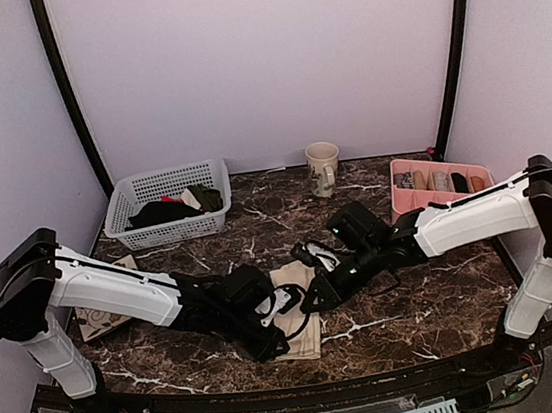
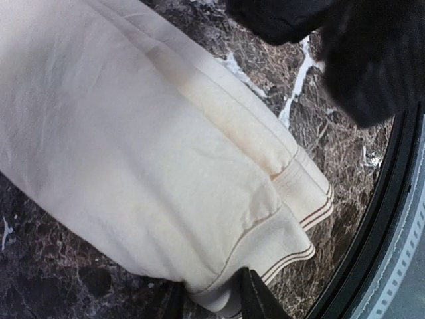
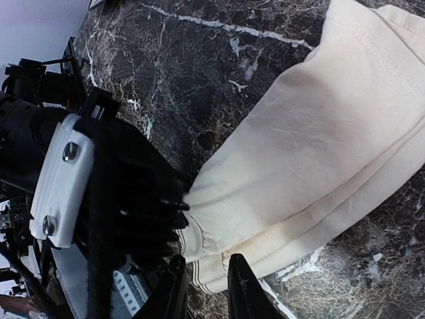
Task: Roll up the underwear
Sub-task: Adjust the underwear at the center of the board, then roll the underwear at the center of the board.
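Note:
The underwear [image 1: 303, 316] is a cream-beige cloth folded into a long strip on the dark marble table. It fills the left wrist view [image 2: 153, 146] and the right wrist view [image 3: 319, 153]. My left gripper [image 1: 273, 346] is at its near end, with the striped hem bunched between the fingers [image 2: 212, 302]. My right gripper [image 1: 311, 301] is at the same end from the right side. Its fingers stand close together with nothing between them. The left gripper's black body [image 3: 133, 199] is right beside the right gripper.
A white basket [image 1: 167, 205] with dark garments stands at the back left. A mug [image 1: 324, 167] is at the back centre and a pink tray [image 1: 439, 181] at the back right. A floral tile [image 1: 103, 318] lies under the left arm. The table's black front rim [image 2: 392, 219] is close by.

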You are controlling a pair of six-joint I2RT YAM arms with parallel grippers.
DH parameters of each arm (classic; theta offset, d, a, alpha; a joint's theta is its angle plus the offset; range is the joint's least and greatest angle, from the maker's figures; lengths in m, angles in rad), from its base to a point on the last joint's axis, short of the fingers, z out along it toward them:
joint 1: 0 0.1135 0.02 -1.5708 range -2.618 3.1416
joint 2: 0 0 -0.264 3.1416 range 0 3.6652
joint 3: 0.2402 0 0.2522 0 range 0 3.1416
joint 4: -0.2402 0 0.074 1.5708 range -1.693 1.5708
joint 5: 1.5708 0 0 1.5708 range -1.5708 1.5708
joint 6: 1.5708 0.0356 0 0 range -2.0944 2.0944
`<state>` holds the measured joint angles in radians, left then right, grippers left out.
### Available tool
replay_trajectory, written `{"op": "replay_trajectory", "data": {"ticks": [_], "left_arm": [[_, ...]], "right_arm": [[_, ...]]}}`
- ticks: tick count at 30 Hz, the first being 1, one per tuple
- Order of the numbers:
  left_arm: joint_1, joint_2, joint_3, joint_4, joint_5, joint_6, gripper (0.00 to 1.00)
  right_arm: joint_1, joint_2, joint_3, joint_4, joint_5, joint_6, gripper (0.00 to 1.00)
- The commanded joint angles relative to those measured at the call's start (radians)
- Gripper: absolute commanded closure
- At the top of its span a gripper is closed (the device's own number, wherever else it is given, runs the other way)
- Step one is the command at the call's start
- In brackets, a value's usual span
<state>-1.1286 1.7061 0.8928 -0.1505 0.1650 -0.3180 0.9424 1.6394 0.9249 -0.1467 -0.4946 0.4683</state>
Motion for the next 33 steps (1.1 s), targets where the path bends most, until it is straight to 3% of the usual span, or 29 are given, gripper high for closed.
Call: {"op": "replay_trajectory", "data": {"ticks": [1,7,10,21,33], "left_arm": [[-0.006,-0.06,-0.026,-0.038,-0.084,0.002,0.61],[-0.008,-0.375,-0.243,0.169,-0.089,0.103,0.26],[-0.013,-0.44,-0.29,0.206,-0.088,0.209,0.2],[-0.128,-0.312,-0.25,0.255,-0.169,0.587,0.22],[-0.183,-0.086,-0.22,0.417,-0.256,0.852,0.36]], "right_arm": [[-0.013,0.006,0.002,0.053,-0.04,0.019,0.77],[-0.002,0.046,0.023,0.089,-0.112,0.012,0.76],[0.014,0.091,0.047,0.103,-0.154,0.007,0.75],[-0.003,0.295,-0.009,0.044,-0.152,-0.098,0.78],[-0.007,0.408,-0.045,-0.017,-0.101,-0.203,0.82]]}}
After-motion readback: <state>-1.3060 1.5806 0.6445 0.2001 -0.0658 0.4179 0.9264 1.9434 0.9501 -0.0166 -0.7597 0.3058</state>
